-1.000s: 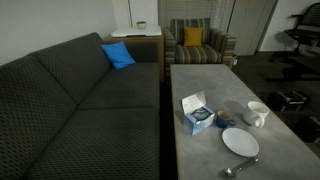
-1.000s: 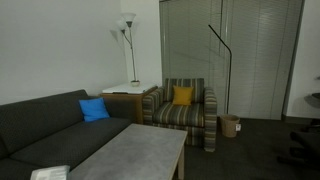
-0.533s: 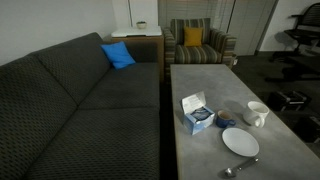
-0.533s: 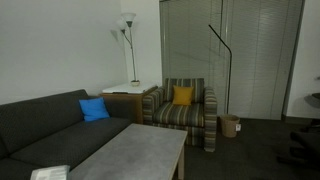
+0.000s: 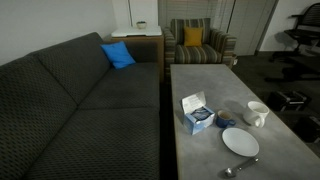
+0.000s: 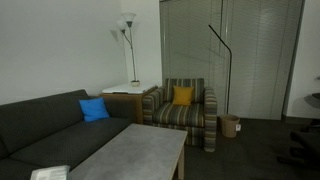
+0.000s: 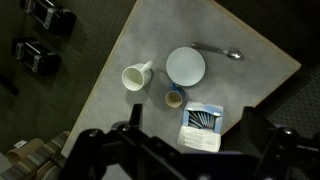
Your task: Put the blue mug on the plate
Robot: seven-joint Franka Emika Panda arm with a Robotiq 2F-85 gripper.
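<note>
The small dark blue mug (image 5: 225, 122) stands upright on the grey coffee table (image 5: 205, 82), between the blue-and-white box and the white plate (image 5: 240, 141). In the wrist view the blue mug (image 7: 174, 98) sits just below the plate (image 7: 185, 67), close to its rim but off it. My gripper (image 7: 185, 142) hangs high above the table, open and empty, with its dark fingers spread at the bottom of the wrist view. The arm does not show in either exterior view.
A larger white cup (image 7: 135, 77) stands beside the plate. A spoon (image 7: 218, 50) lies past the plate. An open blue-and-white box (image 7: 203, 125) lies near the mug. A dark sofa (image 5: 80, 110) runs along the table. A striped armchair (image 6: 185, 110) stands at its far end.
</note>
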